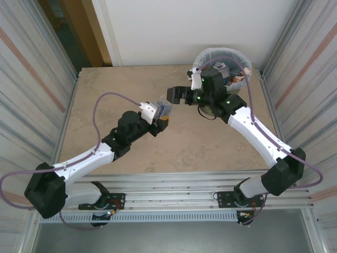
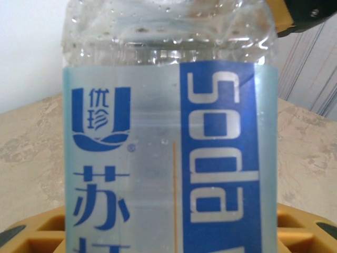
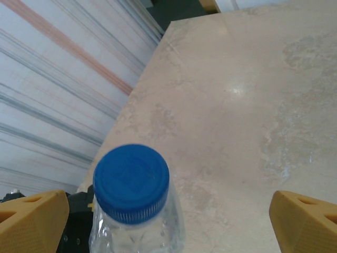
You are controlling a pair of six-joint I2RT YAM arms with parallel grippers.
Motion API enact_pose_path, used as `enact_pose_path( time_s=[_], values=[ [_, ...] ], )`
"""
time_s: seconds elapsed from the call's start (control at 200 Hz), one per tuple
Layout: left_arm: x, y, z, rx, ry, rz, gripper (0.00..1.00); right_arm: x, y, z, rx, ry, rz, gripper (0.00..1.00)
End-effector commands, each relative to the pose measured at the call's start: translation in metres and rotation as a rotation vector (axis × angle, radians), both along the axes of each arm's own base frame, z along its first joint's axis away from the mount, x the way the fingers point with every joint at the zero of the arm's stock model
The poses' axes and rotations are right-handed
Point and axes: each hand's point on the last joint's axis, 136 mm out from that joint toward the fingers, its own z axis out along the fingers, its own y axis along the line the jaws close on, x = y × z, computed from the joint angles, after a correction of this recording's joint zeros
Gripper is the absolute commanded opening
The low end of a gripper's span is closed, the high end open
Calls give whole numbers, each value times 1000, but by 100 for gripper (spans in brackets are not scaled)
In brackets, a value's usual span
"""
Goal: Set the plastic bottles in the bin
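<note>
Blue cap tops bottle at right wrist; label faces left.

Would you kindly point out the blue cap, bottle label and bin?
Round blue plastic cap (image 3: 131, 179): right wrist view, top face.
Blue-and-white bottle label (image 2: 251, 158): left wrist view, dark-blue band.
Round bag-lined bin (image 1: 224, 50): top external view, far rim.

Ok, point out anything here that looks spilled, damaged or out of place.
Nothing stands out. The left gripper holds a clear bottle with a blue label; its blue cap is on and only droplets cling inside. The table looks dry. The open right gripper is beside it, and the bin stands at the far right corner.
</note>
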Motion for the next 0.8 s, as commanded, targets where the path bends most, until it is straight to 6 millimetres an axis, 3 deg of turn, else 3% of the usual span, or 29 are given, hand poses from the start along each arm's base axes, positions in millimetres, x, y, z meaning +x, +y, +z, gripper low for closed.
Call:
enact_pose_path(
  time_s=[0.0, 0.376, 0.656, 0.796],
  values=[
    [-3, -12, 31, -38, -77, -53, 47, 3, 14, 12, 40, -14, 34, 92],
    [0, -25, 28, -49, -49, -79, 47, 4, 27, -2, 7, 21, 76, 71],
    [5, -30, 33, -50, -49, -82, 49, 1, 19, -10, -27, 34, 56, 37],
    [6, -32, 36, -59, -46, -84, 55, 1, 16, -8, -33, 22, 40, 27]
  ],
)
